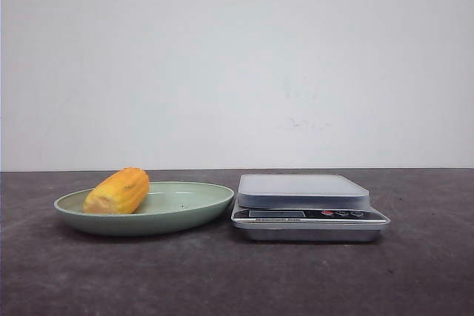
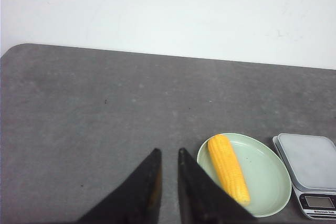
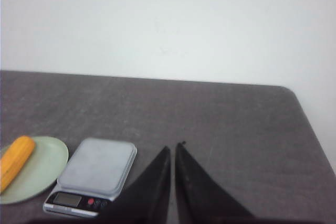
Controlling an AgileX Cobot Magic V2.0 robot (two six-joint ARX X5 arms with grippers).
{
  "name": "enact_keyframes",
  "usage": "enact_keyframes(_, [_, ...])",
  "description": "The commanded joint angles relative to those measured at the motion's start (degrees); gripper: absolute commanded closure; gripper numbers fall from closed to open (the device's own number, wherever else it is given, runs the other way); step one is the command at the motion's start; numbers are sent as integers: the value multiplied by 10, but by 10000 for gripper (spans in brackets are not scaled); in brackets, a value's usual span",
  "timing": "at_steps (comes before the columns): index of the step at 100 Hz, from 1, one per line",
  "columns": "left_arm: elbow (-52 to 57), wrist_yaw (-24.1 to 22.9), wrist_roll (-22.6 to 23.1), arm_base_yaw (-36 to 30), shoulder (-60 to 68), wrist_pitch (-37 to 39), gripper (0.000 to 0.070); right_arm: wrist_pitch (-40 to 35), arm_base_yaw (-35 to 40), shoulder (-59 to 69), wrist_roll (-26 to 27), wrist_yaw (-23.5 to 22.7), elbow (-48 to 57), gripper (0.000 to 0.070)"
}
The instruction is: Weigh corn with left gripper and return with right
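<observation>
The corn (image 1: 117, 192), a yellow-orange cob, lies in the left half of a pale green plate (image 1: 189, 205) on the dark table. It also shows in the left wrist view (image 2: 228, 167) and in the right wrist view (image 3: 14, 160). My left gripper (image 2: 169, 151) hovers above bare table beside the plate (image 2: 270, 179), with its jaws nearly together and nothing between them. My right gripper (image 3: 174, 146) hovers over bare table on the far side of the scale from the plate (image 3: 47, 163), with its jaws together and empty. Neither gripper shows in the front view.
A silver digital kitchen scale (image 1: 304, 192) stands right of the plate, almost touching it, with an empty platform; it also shows in the left wrist view (image 2: 310, 161) and in the right wrist view (image 3: 97, 169). A white wall backs the table.
</observation>
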Motion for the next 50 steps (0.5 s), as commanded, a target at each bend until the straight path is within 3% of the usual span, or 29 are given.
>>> enact_keyframes(1, [8,-1,6,-3,3,5,690,3,0,-1,10,-1,8,696])
enact_keyframes(50, [8,-1,4,-3,3,-13,685,0,0,-1,10,0,8,696])
